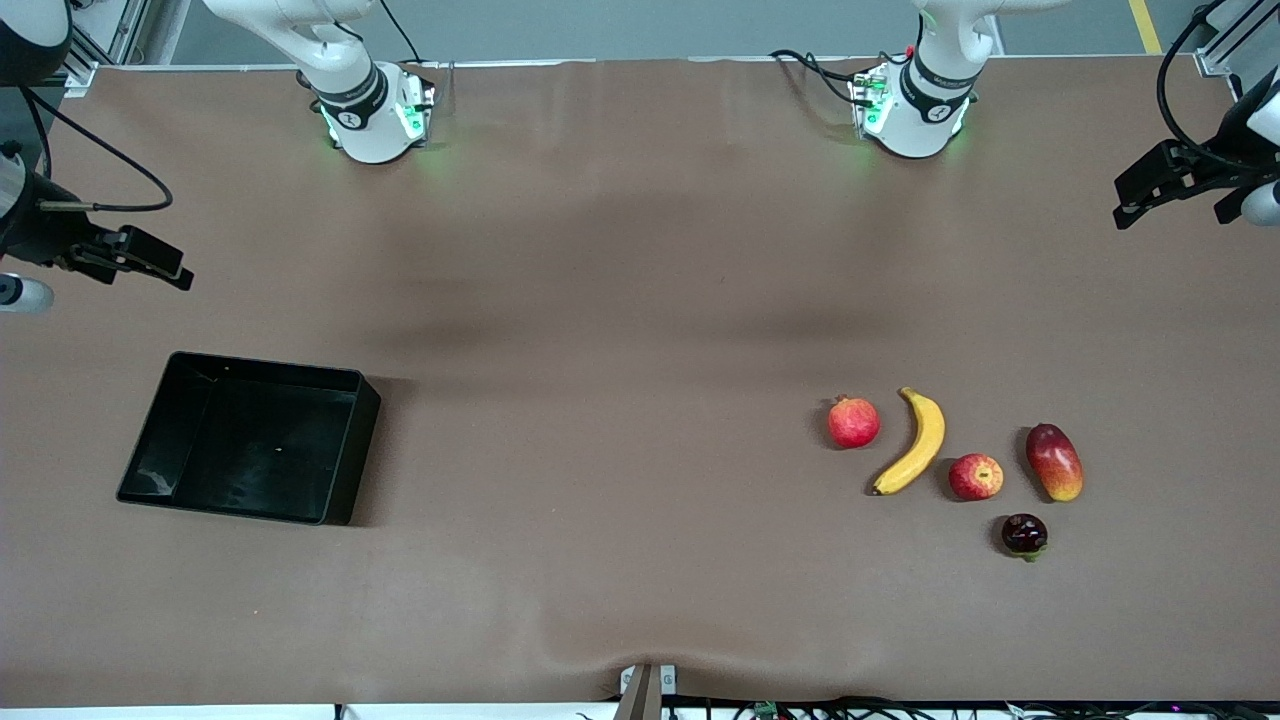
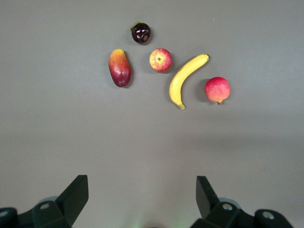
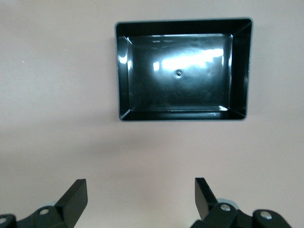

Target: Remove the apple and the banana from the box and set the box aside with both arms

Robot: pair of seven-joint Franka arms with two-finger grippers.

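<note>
The yellow banana (image 1: 915,443) and the small red apple (image 1: 976,477) lie side by side on the brown table toward the left arm's end. Both also show in the left wrist view, the banana (image 2: 186,78) and the apple (image 2: 160,60). The black tray (image 1: 250,440) sits empty toward the right arm's end and also shows in the right wrist view (image 3: 180,71). My left gripper (image 1: 1150,190) (image 2: 142,183) is open and empty, up over bare table at its end. My right gripper (image 1: 150,262) (image 3: 141,185) is open and empty, up over bare table near the tray.
A red pomegranate (image 1: 853,422) lies beside the banana. A red-yellow mango (image 1: 1054,461) lies beside the apple. A small dark fruit (image 1: 1025,535) lies nearer the front camera than the apple. The arm bases stand at the table's back edge.
</note>
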